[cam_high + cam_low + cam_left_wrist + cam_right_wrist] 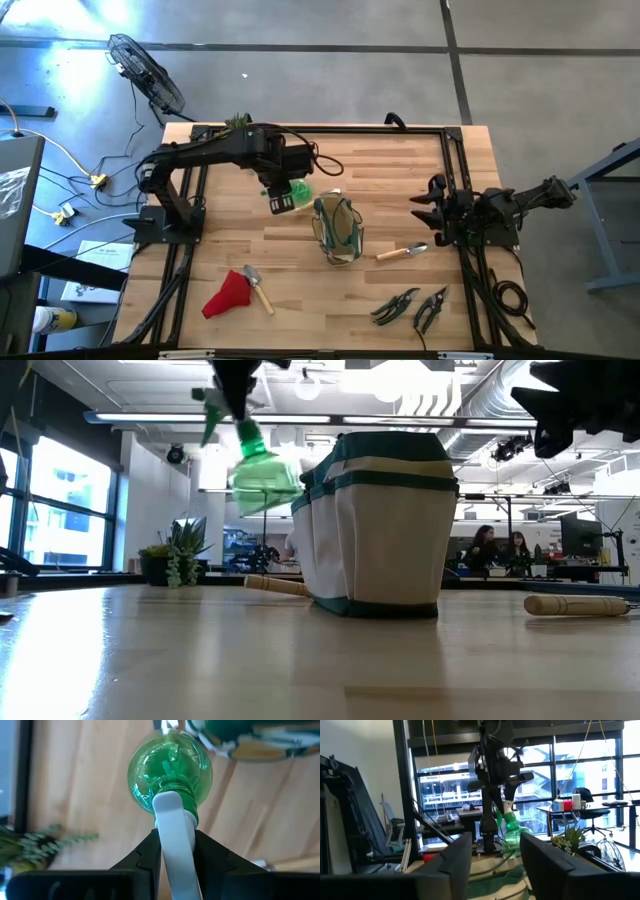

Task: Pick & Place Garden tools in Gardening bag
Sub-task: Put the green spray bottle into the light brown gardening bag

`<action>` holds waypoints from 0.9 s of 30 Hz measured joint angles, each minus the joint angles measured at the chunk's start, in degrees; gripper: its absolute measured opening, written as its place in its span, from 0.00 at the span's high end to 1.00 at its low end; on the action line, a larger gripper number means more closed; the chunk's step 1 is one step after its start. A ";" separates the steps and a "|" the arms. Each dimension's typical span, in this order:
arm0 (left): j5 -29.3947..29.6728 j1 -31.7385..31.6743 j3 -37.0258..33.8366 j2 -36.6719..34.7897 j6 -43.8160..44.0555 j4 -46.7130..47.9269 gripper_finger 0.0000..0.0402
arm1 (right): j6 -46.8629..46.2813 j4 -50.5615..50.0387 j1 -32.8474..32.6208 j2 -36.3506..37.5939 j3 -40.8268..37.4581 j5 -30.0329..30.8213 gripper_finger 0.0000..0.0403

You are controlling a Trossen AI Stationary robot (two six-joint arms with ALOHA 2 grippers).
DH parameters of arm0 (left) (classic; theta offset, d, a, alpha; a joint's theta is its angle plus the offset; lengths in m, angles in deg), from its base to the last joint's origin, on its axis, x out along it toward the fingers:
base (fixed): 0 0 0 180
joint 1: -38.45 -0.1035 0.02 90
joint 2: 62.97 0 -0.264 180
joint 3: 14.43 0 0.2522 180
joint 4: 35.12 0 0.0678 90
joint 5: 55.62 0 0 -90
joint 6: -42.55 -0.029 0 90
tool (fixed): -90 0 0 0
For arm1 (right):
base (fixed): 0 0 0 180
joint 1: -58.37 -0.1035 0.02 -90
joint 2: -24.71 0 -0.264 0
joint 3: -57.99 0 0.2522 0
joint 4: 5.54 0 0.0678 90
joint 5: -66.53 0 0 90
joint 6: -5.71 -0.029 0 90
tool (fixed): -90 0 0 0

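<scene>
From above, the left gripper (281, 196) holds the translucent green plastic spray bottle (297, 190) just beside the rim of the tan fabric gardening bag with dark-green trim (338, 231), which stands upright near the middle of the pale wooden-plank table (400, 160). The left wrist view alone shows the grip itself: both dark fingers (145, 857) pressed against the bottle's white spray head (176, 845), the round green body hanging beyond them over the boards. The low view adds that the bottle is lifted clear of the table, tilted, about level with the bag's top edge.

The right gripper (432, 208) hangs at the table's right edge, well apart from the bag, its fingers spread with nothing between them (its own wrist view makes this plainest).

On the table lie a wooden-handled metal trowel (402, 251) beside the bag, two dark-handled pruning shears (412, 305), a red fabric glove (228, 294) and another wooden-handled tool (259, 288) touching it. A leafy plant clump (237, 122) sits at the far edge. Behind are large windows, ceiling ducts and two seated people (497, 548).
</scene>
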 joint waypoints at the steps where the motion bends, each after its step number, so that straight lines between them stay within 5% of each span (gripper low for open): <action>1: 1.28 0.35 1.03 0.02 0.06 0.01 0.80 | 0.00 0.03 0.00 0.00 0.00 -0.02 0.57; 12: 25.06 2.80 6.10 0.00 1.32 0.01 0.80 | 0.23 3.15 -0.02 0.00 0.00 -2.71 0.50; 20: 24.39 2.69 6.10 0.00 -0.07 -1.37 0.80 | 14.62 14.41 -0.02 -3.95 0.22 -4.33 0.50; 27: 15.85 2.67 6.10 0.00 -6.39 -8.81 0.80 | 18.60 14.48 0.00 -18.54 7.61 0.35 0.50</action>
